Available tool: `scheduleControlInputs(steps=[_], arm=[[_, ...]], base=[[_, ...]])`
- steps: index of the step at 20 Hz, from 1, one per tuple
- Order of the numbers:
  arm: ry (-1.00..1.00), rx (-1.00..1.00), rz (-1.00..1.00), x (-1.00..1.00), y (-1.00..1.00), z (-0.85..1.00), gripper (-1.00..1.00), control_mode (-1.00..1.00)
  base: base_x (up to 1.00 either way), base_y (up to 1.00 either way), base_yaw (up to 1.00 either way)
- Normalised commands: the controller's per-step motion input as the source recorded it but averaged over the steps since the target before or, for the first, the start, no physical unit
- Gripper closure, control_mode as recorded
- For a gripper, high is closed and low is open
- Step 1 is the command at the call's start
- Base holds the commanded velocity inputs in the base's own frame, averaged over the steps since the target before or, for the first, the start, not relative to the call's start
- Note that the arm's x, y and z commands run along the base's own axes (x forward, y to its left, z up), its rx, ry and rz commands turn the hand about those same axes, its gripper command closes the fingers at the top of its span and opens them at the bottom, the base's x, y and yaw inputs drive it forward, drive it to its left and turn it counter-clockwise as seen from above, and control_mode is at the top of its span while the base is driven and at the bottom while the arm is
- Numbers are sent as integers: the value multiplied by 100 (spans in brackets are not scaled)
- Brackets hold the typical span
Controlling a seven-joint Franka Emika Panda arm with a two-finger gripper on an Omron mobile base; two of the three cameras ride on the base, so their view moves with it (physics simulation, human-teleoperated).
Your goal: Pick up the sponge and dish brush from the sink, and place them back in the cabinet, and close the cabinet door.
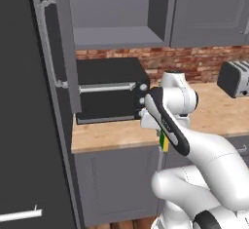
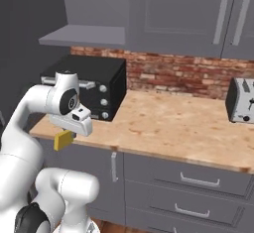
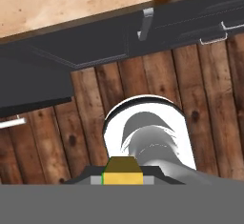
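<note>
One item is in the jaws: the sponge (image 2: 63, 140), clamped between them and hanging below the hand, well out in front of the worktop (image 2: 168, 123) and higher than its surface. In the right base view its yellow face shows under the white wrist; in the left base view a narrow green and yellow strip (image 1: 164, 141) peeks out beside the dark-edged forearm. In the hand view the sponge (image 3: 123, 174) sits at the bottom centre, yellow with a thin green edge on its left, held between the two fingertips. The gripper (image 2: 67, 137) points down toward the wooden plank floor (image 3: 157, 80), in front of the grey under-counter cabinets (image 2: 163, 177). The cabinet (image 1: 116, 13) on the wall stands open, its plain grey inner shelf (image 1: 116, 38) bare where visible. The cabinet door (image 1: 65, 43) is swung out to the left, seen nearly edge-on, just beside the tall dark unit (image 1: 24, 101). A black toaster oven (image 1: 111, 95) stands on the worktop directly below the open cabinet, against the red brick wall (image 2: 178, 73). A silver toaster (image 2: 241, 100) sits well apart to the right on the same worktop. The neighbouring wall cabinets (image 2: 198, 14) on the right are closed.
</note>
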Motion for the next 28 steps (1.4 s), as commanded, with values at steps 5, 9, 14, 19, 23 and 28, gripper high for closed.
scheduleControlInputs(steps=[5, 9, 14, 19, 23, 28], arm=[[0, 0, 0, 0, 0, 0, 100, 100], [0, 0, 0, 0, 0, 0, 100, 100], [0, 0, 0, 0, 0, 0, 100, 100], [0, 0, 0, 0, 0, 0, 100, 100], [0, 0, 0, 0, 0, 0, 100, 100], [0, 0, 0, 0, 0, 0, 100, 100]], base=[[14, 50, 0], [27, 40, 0], [33, 18, 4], [25, 11, 5], [4, 0, 0], [0, 0, 0]])
